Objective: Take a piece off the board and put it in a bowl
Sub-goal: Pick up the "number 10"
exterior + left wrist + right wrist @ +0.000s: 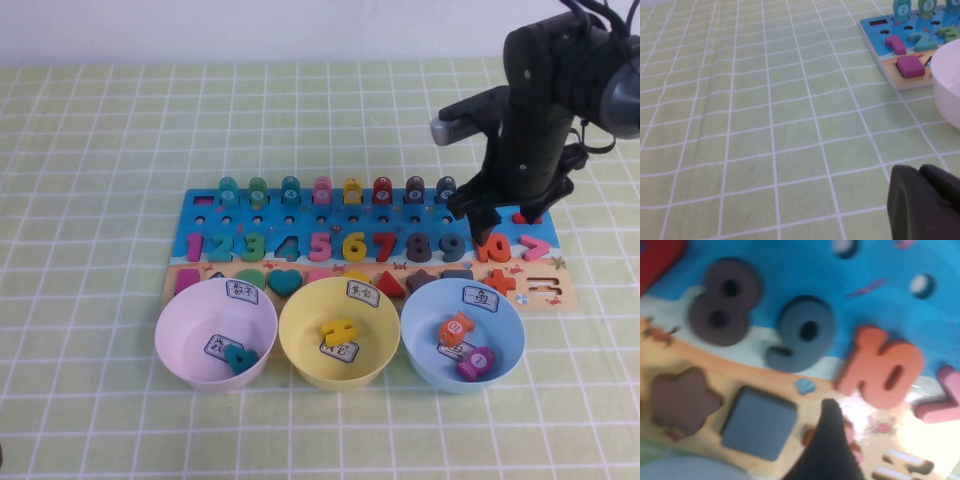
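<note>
The right gripper [497, 215] hangs low over the right end of the rectangular blue and tan puzzle board [205, 218], its black fingers spread apart just above the small flat orange number "10" piece [493, 246]. That piece lies on the board, next to the dark blue "9" [801, 333] and the dark brown "8" [725, 302], gripped by nothing. In the right wrist view one black fingertip [827, 447] shows close beside the "10", over the tan strip.

In front of the board stand three round plastic bowls on the green checked counter [100, 130]: the pale pink-lilac bowl [216, 333], a yellow bowl [339, 333] and a light blue bowl [462, 333].

The left gripper [925, 202] is held well above the counter, near the pink-lilac bowl; its fingers are closed.
</note>
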